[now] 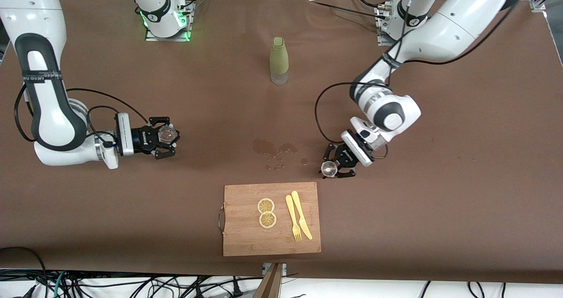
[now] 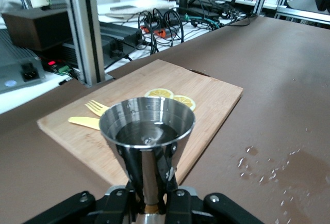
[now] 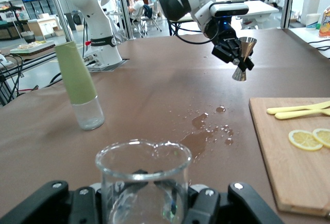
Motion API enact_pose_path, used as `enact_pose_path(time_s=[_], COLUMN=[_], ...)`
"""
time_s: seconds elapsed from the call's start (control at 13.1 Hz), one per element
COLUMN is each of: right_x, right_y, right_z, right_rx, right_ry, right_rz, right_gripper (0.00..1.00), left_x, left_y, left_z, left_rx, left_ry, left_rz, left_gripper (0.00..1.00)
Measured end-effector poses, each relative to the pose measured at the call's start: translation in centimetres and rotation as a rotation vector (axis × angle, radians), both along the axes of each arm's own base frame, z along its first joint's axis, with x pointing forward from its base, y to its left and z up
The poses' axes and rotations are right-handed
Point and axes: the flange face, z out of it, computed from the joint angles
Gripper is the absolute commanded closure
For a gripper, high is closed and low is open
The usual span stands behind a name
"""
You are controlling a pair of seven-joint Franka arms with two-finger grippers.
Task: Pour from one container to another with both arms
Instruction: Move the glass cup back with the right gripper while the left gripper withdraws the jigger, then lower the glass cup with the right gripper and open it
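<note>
Between the left gripper's (image 1: 333, 169) pinching fingers stands a steel jigger (image 2: 147, 131), upright so its liquid stays in, above the brown table (image 1: 440, 201) beside the cutting board (image 1: 246, 240). Well apart, the right gripper (image 1: 163, 140) clamps a clear glass beaker (image 3: 143, 182), mouth up to receive. Between them, spilled drops (image 1: 275, 150) wet the table; farther off stands a green bottle (image 1: 279, 60).

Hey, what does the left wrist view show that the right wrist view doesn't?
Only the left wrist view shows liquid inside the steel jigger that the left gripper is shut on.

Only the right wrist view shows the glass beaker in the right gripper and the green-sleeved bottle.

Both show the cutting board, its lemon slices and yellow cutlery, and the wet patch on the table.
</note>
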Motion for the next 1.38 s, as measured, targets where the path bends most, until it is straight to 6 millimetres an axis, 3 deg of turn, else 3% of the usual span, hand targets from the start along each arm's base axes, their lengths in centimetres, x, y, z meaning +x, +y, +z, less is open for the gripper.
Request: enact_pose_path(time_s=[0.23, 0.38, 0.69, 0.92, 0.99, 1.07, 1.15, 1.38], right_x=[-1.9, -3.2, -4.3, -4.6, -4.6, -4.6, -4.6, -4.6], right_y=[-4.9, -7.0, -7.9, -8.2, -8.2, -8.2, -8.2, -8.5], right_z=[-5.7, -9.3, -14.3, -16.7, -17.0, -17.0, -16.9, -16.9], right_rx=[0.072, 0.1, 0.079, 0.046, 0.045, 0.046, 0.046, 0.046], right_ry=[-0.002, 0.022, 0.059, 0.046, 0.044, 0.044, 0.044, 0.042], right_rz=[-0.026, -0.055, -0.102, -0.126, -0.128, -0.128, -0.128, -0.133], right_gripper=[1.0, 1.0, 1.0, 1.0, 0.94, 0.53, 0.01, 0.0], left_x=[0.5, 0.2, -1.3, -3.2, -3.8, -4.4, -5.0, -7.2], left_y=[5.4, 9.3, 18.1, 24.9, 26.8, 28.5, 29.9, 34.1], left_z=[-1.1, -1.3, -2.5, -1.8, -1.4, -1.3, -1.3, -2.2], left_rx=[-0.045, -0.083, -0.149, -0.166, -0.163, -0.153, -0.144, -0.104], left_ry=[-0.102, -0.153, -0.198, -0.13, -0.109, -0.086, -0.063, 0.008], left_rz=[-0.142, -0.236, -0.467, -0.598, -0.622, -0.641, -0.658, -0.706], left_gripper=[1.0, 1.0, 1.0, 1.0, 1.0, 1.0, 1.0, 1.0])
